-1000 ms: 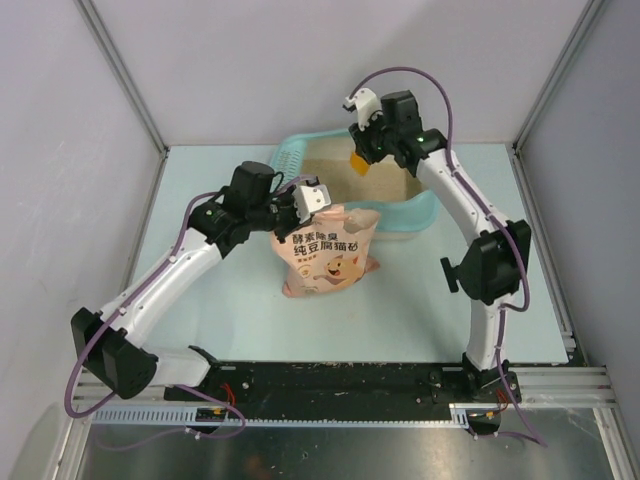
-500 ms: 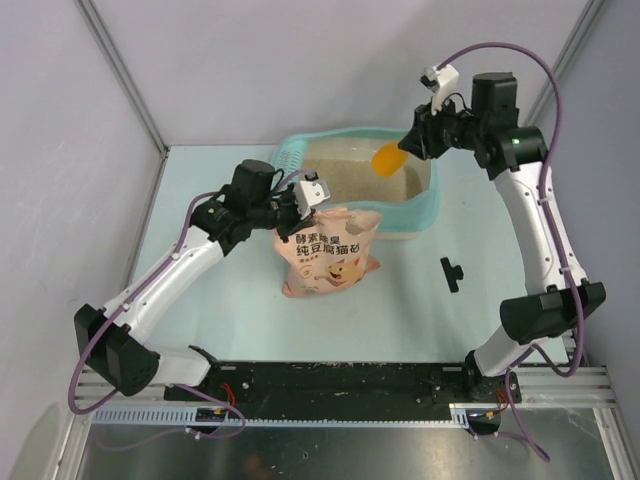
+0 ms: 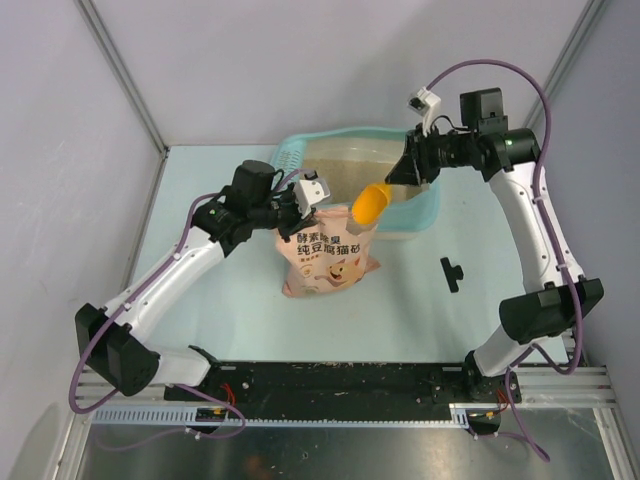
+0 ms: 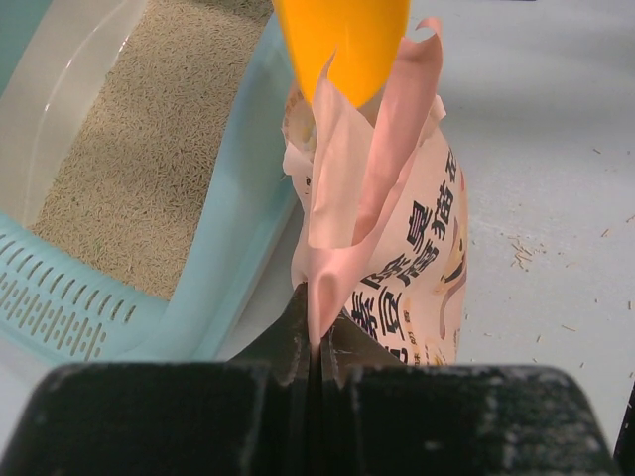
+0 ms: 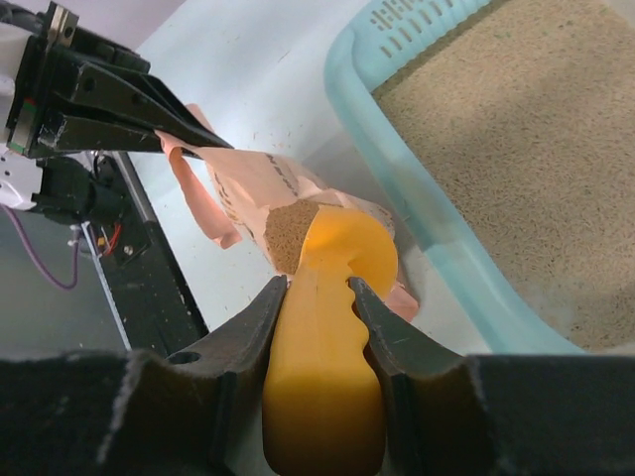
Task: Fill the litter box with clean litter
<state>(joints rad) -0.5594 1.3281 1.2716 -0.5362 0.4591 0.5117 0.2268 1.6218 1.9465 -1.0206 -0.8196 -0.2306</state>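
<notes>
Surface: pale blue-grey table (image 3: 400,320), matte. Stray granules (image 4: 521,253) lie scattered on it beside the bag. A black base rail (image 3: 340,380) runs along the near edge, where both arms are bolted. A small black part (image 3: 451,272) lies alone on the table, to the right of the bag and apart from it.

Room: plain grey walls (image 3: 330,60) on three sides, joined by slanting aluminium frame posts (image 3: 120,75). Purple cables (image 3: 470,68) loop along both arms.

Litter box (image 3: 428,205): at the far centre of the table, with its slotted grid (image 3: 290,157) at the left end. Clean litter (image 3: 345,165) covers its floor in an even beige layer.

Pink bag (image 3: 325,260): stands just in front of the box, against its near wall, with the torn top open.

Left gripper (image 3: 305,200): jaws fully closed, pinching a flap of the bag's torn top edge and holding it up. The wrist view shows the pink film clamped between the two fingers.

Right gripper (image 3: 405,172): jaws part-open, clamped on either side of the handle of the orange scoop (image 3: 368,205). The scoop's bowl is at the bag's open mouth. Bag contents (image 5: 286,236) show brownish just beside the bowl. I cannot tell whether the bowl touches them.
</notes>
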